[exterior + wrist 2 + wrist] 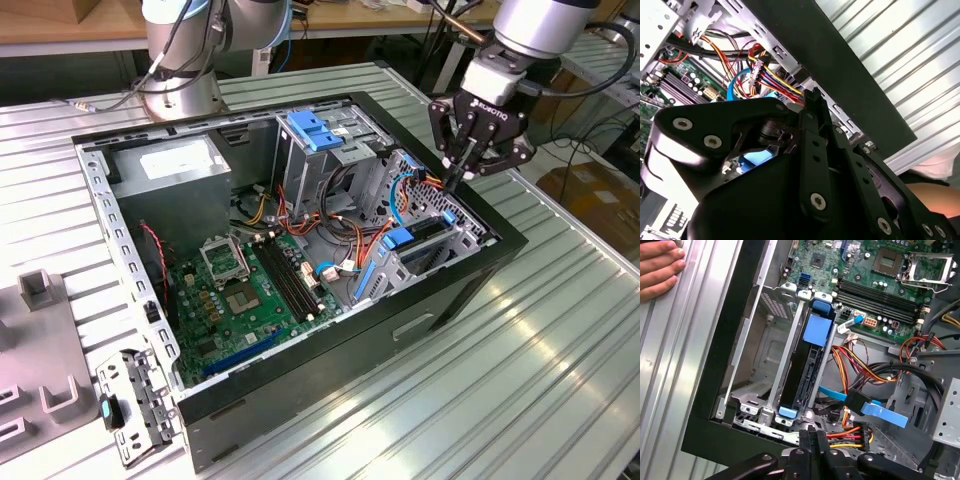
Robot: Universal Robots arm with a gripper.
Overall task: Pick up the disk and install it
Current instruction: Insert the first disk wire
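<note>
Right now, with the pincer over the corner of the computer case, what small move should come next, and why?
Probably shift the shut pincer sideways until it is over the disk. In the first wrist view the disk stands on edge in its bay, while the pincer hangs above the cable bundle beside it.

A ribbed, silver-grey metal surface carries everything. An open black computer case lies on its side in the middle of it, with the interior facing up. At the exterior view's left, a grey plastic fixture with raised blocks rests on the surface, and just beside it, near the case's corner, lies a perforated metal bracket. The robot arm's base stands on the surface behind the case. In the first wrist view a person's hand rests on the ribbed top.
</note>
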